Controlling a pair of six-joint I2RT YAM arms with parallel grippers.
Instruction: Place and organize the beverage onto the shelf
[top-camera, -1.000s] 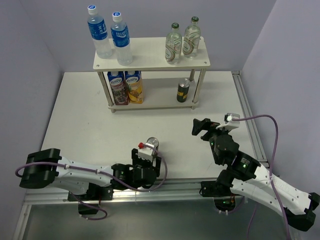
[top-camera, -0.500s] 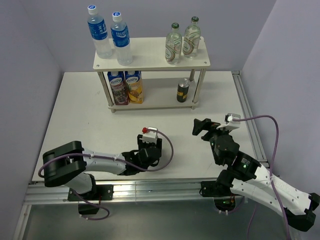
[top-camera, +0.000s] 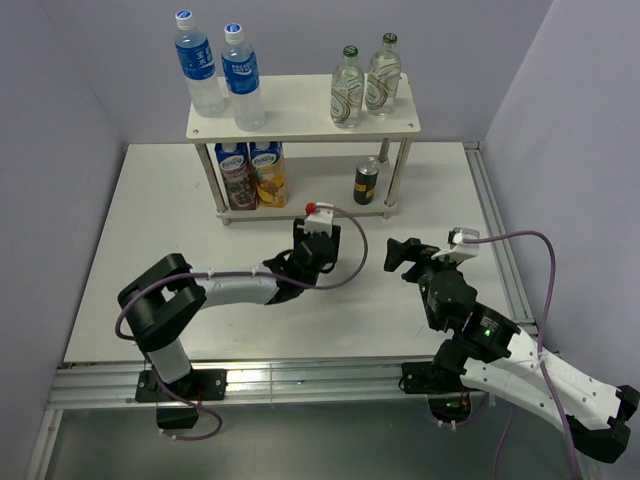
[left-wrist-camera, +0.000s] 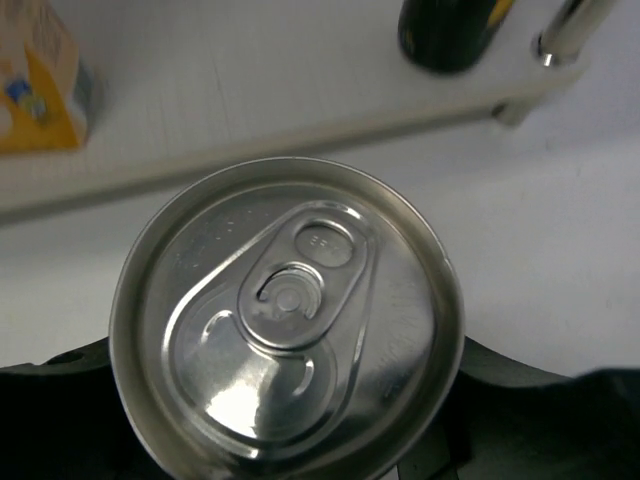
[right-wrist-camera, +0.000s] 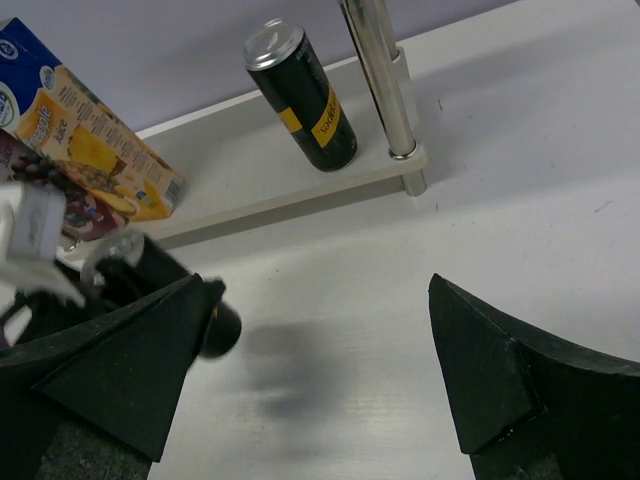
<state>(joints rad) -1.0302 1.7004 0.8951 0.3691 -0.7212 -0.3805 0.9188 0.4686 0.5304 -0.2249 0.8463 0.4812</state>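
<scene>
Can (left-wrist-camera: 288, 318) carried nearer shelf (top-camera: 300, 120), second can (top-camera: 366, 182) shelved

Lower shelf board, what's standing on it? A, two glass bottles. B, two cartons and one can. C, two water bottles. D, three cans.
B: two cartons stand at the left of the lower board and one dark can at its right.
</scene>
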